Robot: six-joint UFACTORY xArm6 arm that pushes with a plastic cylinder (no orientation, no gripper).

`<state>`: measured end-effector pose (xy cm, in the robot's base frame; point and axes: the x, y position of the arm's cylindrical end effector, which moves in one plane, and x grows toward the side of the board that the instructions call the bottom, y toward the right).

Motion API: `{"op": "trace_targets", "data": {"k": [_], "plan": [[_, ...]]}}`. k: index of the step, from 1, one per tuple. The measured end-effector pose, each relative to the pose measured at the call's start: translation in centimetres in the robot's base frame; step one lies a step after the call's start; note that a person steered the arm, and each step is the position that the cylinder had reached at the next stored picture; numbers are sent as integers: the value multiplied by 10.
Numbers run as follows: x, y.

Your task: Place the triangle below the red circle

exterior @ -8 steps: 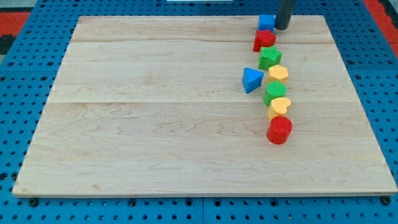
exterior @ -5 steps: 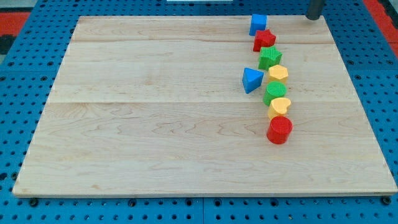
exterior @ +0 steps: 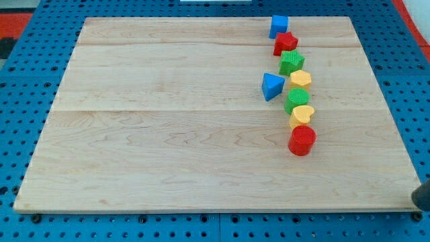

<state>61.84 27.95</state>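
Tip: a dark shape at the near right edge point(exterior: 422, 196) may be my rod; end cut off.
Claw: none fitted; state cannot be told.
Blue triangle point(exterior: 272, 86): left of the block column.
Red circle point(exterior: 302, 140): column's near end.
Bench point(exterior: 168, 134): bare on the near side.
Advice: push the triangle nearward wide of the column, then right.

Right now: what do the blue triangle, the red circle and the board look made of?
Blue triangle: likely 3D-printed plastic, matte, faintly ridged faces. Red circle: same look, fine ribbing on its side. Board: pale wood, visible grain and plank seams, smooth low-sheen finish. My tip sits at the board's corner, bottom right.
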Motion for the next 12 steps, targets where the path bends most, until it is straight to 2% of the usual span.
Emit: {"op": "trace_targets", "data": {"k": [1, 2, 3, 5, 6, 7, 8, 9, 11, 12], "plan": [[0, -32], [0, -98], [0, -201], [-20, -332], [-90, -331], [-210, -289], [-298, -245], [-294, -197], [-225, -204], [-170, -192]]}}
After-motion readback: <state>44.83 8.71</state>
